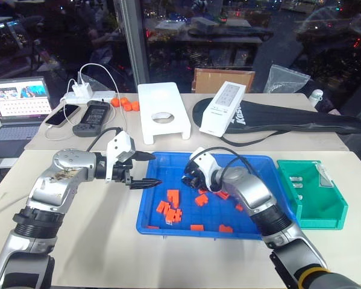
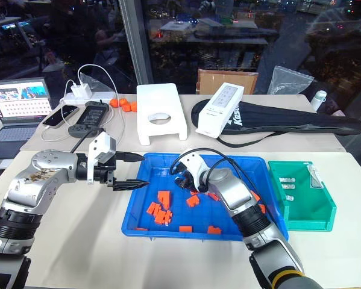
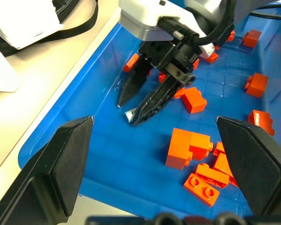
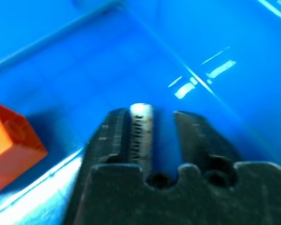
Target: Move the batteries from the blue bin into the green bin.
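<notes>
Your right gripper (image 3: 139,104) is down on the floor of the blue bin (image 1: 168,161), near its far left corner, fingers part-open and closing, with a battery (image 4: 141,133) between them. The right wrist view shows the silvery cylinder lying along one finger, its end poking out at the tip. That could make for a thin, off-centre grip, so I'd judge a slip possible when you lift; go up gently.

Your left gripper (image 1: 145,169) hovers just over the bin's left rim, fingers spread wide apart, holding nothing. It points across toward the right hand, which seems to be why it's parked there: its camera gives you a clean look at the pick.

Now the containers. The blue bin sits on the table's near half, and what's left in it is mostly orange bricks (image 1: 171,209), scattered from the middle toward the near edge, with a few by your right wrist. I can't make out any other loose battery among them.

The green bin (image 1: 322,214) stands just beside the blue bin's right side, apart from it. It already holds several batteries (image 1: 297,180) lying near its far left wall, plus a clear bit of plastic (image 1: 325,177) at the far right corner.

So the pick isn't made yet; the carry to the right, across to the green bin, is still ahead of you too.
</notes>
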Motion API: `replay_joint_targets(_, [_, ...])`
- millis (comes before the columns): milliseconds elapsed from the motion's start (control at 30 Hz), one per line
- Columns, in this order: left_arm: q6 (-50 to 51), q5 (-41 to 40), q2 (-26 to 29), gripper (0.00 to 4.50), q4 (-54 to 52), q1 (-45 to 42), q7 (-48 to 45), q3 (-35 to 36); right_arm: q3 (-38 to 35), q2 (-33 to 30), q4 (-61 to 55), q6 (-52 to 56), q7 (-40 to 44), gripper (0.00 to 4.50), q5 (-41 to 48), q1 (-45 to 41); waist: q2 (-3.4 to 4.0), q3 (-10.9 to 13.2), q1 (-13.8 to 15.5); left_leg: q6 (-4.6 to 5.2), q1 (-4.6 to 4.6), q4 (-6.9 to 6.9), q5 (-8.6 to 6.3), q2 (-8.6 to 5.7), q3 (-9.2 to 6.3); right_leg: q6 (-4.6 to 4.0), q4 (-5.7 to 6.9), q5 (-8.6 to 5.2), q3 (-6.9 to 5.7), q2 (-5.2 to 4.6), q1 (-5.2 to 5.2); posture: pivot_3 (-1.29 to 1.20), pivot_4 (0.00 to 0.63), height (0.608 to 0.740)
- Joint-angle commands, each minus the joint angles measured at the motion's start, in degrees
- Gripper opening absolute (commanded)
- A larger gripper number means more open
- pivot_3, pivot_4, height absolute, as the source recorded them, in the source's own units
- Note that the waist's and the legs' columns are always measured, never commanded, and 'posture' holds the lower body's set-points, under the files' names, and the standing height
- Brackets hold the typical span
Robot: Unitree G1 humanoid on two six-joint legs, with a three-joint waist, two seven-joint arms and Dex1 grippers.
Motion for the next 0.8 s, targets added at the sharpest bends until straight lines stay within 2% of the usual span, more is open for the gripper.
replay_joint_targets(33, [-0.5, -0.3, -0.1, 4.5, -1.1, -0.8, -0.1, 0.4, -1.4, -1.9, -5.7, 2.4, 1.3, 0.28, 0.5, -0.2, 0.0, 0.0, 0.0, 0.0, 0.0, 0.0, 0.0, 0.0, 0.0, 0.0, 0.0, 0.0, 0.0, 0.0, 0.0, 0.0, 0.15, 0.722])
replay_joint_targets(167, [-0.5, -0.8, -0.2, 4.5, -0.7, -1.2, -1.8, -0.1, -5.4, -5.9, -11.8, 2.7, 4.9, 0.28, 3.5, -1.6, 0.01, 0.0, 0.1, 0.0, -0.05, 0.0, 0.0, -0.01, 0.0, 0.0, -0.01, 0.0, 0.0, 0.0, -0.03, 0.0, 0.15, 0.722])
replay_joint_targets(267, [-0.1, -1.7, -1.3, 4.5, 0.7, -2.9, -1.9, 0.6, -12.3, -8.9, -14.6, 6.2, 5.3, 0.28, 6.6, -2.7, 0.0, 0.0, 0.2, 0.0, -0.04, 0.0, 0.0, 0.0, 0.0, 0.0, -0.02, 0.0, 0.0, 0.0, -0.03, 0.0, 0.15, 0.722])
replay_joint_targets(467, [1.8, -5.8, -5.1, 4.5, 2.3, -7.8, -2.2, 1.8, -19.3, -24.7, -16.3, 5.0, 9.8, 0.28, 6.4, -1.2, -0.01, 0.0, 1.6, 0.0, -0.09, 0.04, 0.0, -0.06, 0.01, 0.03, -0.14, -0.01, 0.0, -0.05, 0.01, 0.0, 0.15, 0.722])
replay_joint_targets(600, [2.3, -6.8, -7.1, 4.5, 3.3, -11.0, -3.2, 0.8, -26.1, -38.3, -13.7, 4.5, 11.7, 0.28, 4.6, 4.2, 0.0, 0.0, 2.0, 0.01, -0.11, -0.01, -0.01, -0.08, 0.01, 0.02, -0.26, -0.01, 0.01, -0.08, 0.01, 0.0, 0.15, 0.722])
replay_joint_targets(800, [1.8, -7.2, -8.4, 4.5, 5.0, -13.2, -5.0, 0.1, -33.6, -45.8, -15.3, 7.0, 13.0, 0.28, 5.5, 15.1, 0.03, 0.0, 0.9, 0.05, 0.01, -0.17, -0.01, -0.11, 0.0, 0.01, -0.22, -0.01, 0.09, -0.06, 0.04, 0.0, 0.15, 0.722])
